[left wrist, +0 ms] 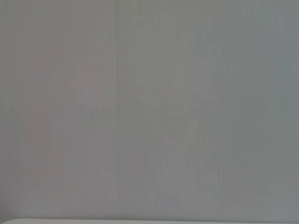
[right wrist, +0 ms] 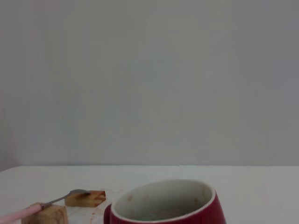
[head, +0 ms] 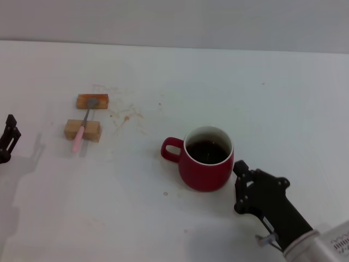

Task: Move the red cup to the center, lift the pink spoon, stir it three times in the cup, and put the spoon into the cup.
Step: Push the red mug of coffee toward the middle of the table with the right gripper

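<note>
The red cup stands near the middle of the white table, handle toward my left, with dark liquid inside. The pink spoon lies across two tan blocks, its grey bowl on the far block. My right gripper is low at the cup's right side, open and holding nothing, fingers just off the cup wall. My left gripper is parked at the table's far left edge. The right wrist view shows the cup close up, with the spoon beyond it.
Faint brownish stains mark the table to the right of the blocks. The left wrist view shows only a blank grey wall.
</note>
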Controlling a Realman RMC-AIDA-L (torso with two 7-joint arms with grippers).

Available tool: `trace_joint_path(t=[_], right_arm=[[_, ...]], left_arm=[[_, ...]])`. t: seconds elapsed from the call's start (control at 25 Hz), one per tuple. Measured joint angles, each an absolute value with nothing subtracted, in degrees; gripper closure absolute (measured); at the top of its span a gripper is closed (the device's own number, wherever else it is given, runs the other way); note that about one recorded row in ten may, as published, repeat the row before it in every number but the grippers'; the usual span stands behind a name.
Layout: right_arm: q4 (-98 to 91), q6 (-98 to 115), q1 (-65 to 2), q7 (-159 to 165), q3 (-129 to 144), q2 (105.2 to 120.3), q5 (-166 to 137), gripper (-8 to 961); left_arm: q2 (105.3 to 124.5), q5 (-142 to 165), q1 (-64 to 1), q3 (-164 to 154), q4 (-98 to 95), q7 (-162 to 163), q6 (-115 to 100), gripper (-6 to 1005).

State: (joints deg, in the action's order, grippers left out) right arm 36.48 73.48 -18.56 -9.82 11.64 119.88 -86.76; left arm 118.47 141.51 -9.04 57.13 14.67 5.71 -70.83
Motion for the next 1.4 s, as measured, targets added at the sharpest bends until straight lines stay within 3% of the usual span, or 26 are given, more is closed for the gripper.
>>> trace_joint_path(t=[0.48,1.4], right_arm=[[36.67,75.97,-13.59,-9.78,10.46,119.89,-86.28,954],[36.22,67.29,-21.28,-9.76,5.08,119.88,-86.54,954]], left_arm=[[118.47,141.50,-8.89,57.12,14.67,5.72,-70.70,173],[118.47,141.51,-9.78,57.28,14.80,5.72,-70.57,179]])
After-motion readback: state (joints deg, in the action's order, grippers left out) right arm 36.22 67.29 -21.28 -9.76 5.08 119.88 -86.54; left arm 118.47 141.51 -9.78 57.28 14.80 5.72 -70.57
